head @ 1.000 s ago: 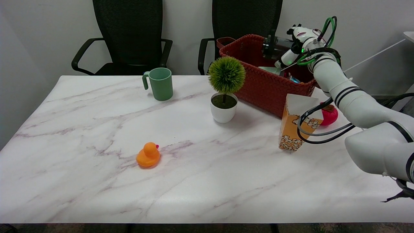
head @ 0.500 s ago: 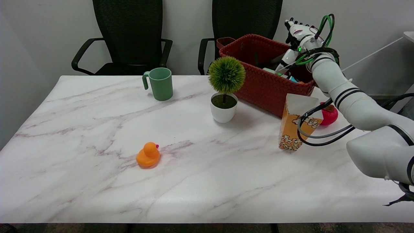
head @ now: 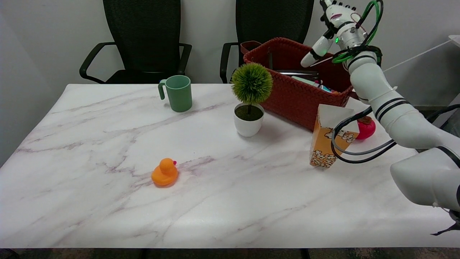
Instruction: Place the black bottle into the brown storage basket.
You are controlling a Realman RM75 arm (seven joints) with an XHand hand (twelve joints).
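The brown storage basket (head: 291, 94) stands at the table's far right. Inside it the black bottle (head: 296, 72) lies on its side, showing as a dark, glinting shape above other items. My right hand (head: 332, 25) hangs in the air above the basket's right end, near the top of the picture. It holds nothing, and its fingers are spread, one reaching down to the left toward the basket.
A potted round green plant (head: 251, 97) stands just left of the basket. An orange popcorn box (head: 330, 136) and a red fruit (head: 366, 127) sit in front of the basket, under my arm. A green mug (head: 177, 92) and an orange duck (head: 165, 172) are farther left.
The hand let go of the black bottle, which now lies in the basket. The hand then rose up and away from the basket, empty.
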